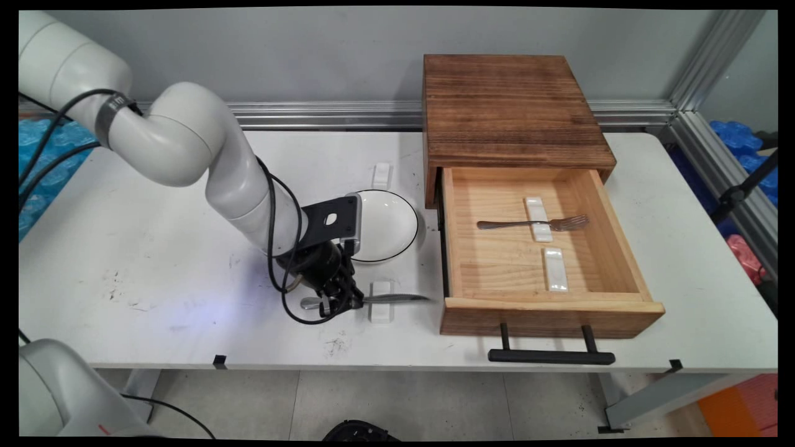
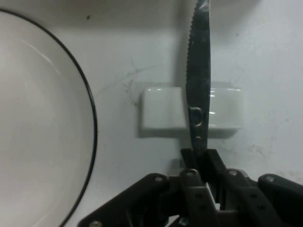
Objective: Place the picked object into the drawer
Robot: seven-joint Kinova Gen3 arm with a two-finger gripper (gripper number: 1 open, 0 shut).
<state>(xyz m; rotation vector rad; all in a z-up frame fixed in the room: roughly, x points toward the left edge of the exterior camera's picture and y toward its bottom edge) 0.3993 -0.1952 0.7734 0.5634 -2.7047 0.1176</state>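
The hand (image 1: 340, 297) is down at the counter (image 1: 155, 273), its two fingers clamped on a table knife (image 1: 397, 298) near the counter's front edge. The knife lies flat with its long axis running left to right across the main view; the handle end pokes out on the left of the hand and the blade tip points right, toward the open wooden drawer (image 1: 546, 307). Its blade lies across a small white rest (image 1: 381, 302).

The hand view shows what the main view cannot: the fingers (image 2: 215, 170) pinch the knife (image 2: 199, 80) just behind the rest (image 2: 161, 114), the serrated edge faces the plate (image 2: 42, 123), and the blade crosses the middle of the rest at a right angle. The plate's thin black rim curves just beside the rest, apart from it.

Only the main view shows the wider layout. The plate (image 1: 394, 223) sits behind the hand, partly hidden by the wrist, with a second white rest (image 1: 381, 176) beyond it. The drawer is pulled out of a dark wooden box (image 1: 509, 112); inside it a fork (image 1: 534, 223) lies across a white rest (image 1: 539, 218), tines to the right, and another rest (image 1: 554, 269) lies bare nearer the drawer front
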